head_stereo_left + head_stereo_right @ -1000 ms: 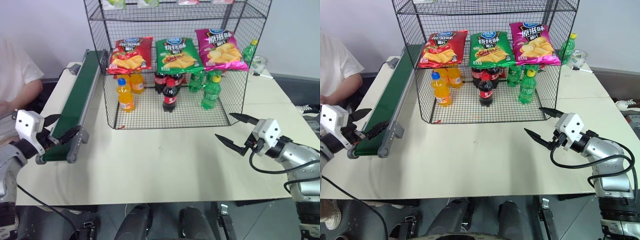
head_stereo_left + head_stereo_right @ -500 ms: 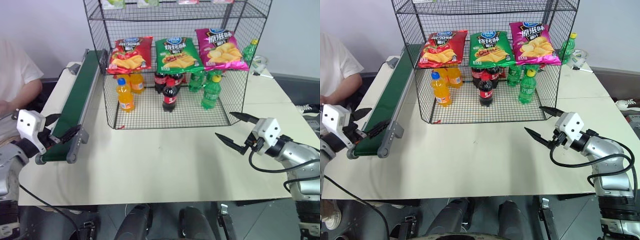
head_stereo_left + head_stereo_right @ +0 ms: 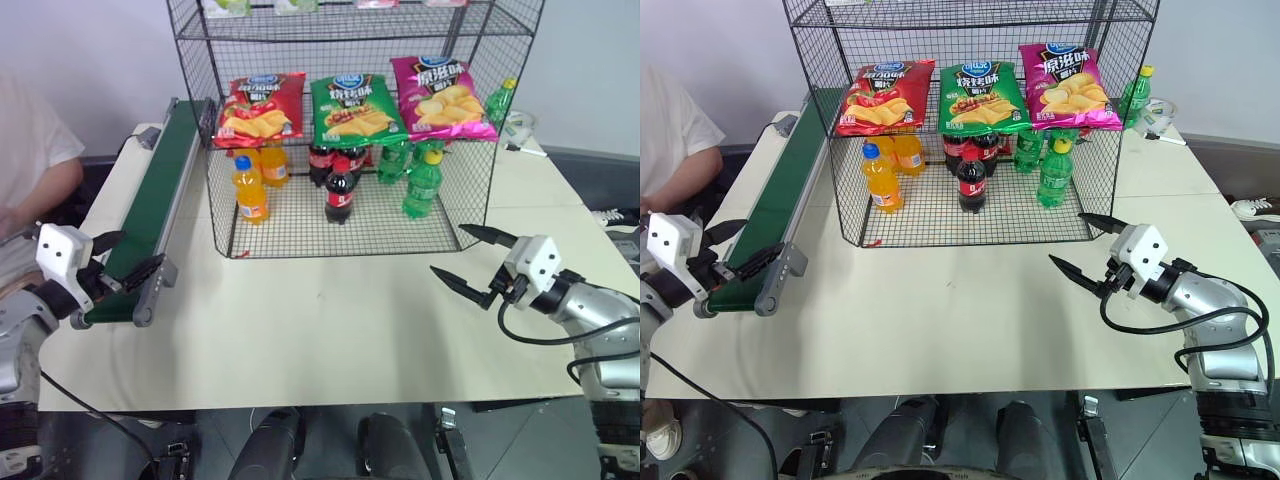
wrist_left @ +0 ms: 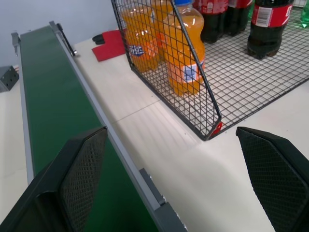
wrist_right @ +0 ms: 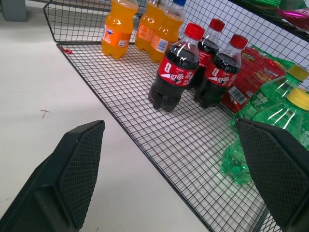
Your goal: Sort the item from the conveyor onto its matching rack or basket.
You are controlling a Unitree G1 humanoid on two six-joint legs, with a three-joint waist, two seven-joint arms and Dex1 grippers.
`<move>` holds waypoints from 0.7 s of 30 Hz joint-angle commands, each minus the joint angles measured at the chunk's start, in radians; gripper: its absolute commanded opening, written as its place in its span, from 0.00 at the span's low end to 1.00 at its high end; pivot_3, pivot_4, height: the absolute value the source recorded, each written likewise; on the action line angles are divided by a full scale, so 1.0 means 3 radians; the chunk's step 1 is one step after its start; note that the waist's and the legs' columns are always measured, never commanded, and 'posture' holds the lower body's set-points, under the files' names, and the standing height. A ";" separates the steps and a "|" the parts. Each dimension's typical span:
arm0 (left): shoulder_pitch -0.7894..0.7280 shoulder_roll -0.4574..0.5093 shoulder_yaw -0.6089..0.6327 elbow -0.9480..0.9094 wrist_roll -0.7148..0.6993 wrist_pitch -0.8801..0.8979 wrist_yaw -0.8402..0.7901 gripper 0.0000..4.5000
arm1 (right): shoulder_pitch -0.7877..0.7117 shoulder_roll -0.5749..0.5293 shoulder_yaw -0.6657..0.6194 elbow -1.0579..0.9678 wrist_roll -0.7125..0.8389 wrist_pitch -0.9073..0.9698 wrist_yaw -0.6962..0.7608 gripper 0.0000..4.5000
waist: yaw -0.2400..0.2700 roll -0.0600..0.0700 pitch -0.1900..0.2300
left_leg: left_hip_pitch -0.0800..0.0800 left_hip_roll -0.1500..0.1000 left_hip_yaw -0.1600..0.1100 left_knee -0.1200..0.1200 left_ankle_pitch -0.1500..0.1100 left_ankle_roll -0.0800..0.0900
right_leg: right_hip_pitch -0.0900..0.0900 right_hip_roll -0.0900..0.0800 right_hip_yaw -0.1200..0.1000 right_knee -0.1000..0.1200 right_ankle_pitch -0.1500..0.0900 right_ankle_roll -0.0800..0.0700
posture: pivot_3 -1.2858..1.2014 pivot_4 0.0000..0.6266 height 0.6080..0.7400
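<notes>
Sitting upright on the rack's middle tier, left end: red chip bag, beside green bag and magenta bag. Crowding the tier below: orange soda, cola, green bottles. Hovering wide open by the conveyor's near end: left gripper. Hanging open over bare counter, empty: right gripper. Sitting far left: a person's arm.

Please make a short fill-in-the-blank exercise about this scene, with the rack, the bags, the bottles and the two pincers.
1. On the rack, the green chip bag stands between the red chip bag and the ____ one.
2. The left pincer hovers at the near end of the ____.
3. Both it and the right pincer have their jaws ____.
4. The bottles under the red bag hold an ____ drink.

Missing words: magenta; conveyor; open; orange
</notes>
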 commanded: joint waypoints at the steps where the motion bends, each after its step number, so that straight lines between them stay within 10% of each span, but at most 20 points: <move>1: -0.0018 0.0011 0.0077 -0.0053 -0.0032 -0.0059 0.0033 0.99 | -0.0091 -0.0021 -0.0031 0.0008 0.0011 -0.0073 0.0011 1.00 | 0.0001 0.0000 0.0000 | -0.0001 0.0000 0.0000 0.0000 0.0000 0.0000 | 0.0000 0.0000 0.0000 0.0000 0.0000 0.0000 | 0.52 0.24 1.00; 21: 0.0006 -0.0005 0.0067 -0.0053 -0.0045 -0.0054 0.0031 0.99 | -0.0104 -0.0026 -0.0015 0.0043 -0.0039 -0.0127 0.0019 1.00 | 0.0002 0.0000 0.0000 | -0.0004 0.0000 0.0000 -0.0007 0.0004 0.0006 | -0.0002 0.0000 0.0000 -0.0004 0.0000 0.0000 | 0.52 0.24 1.00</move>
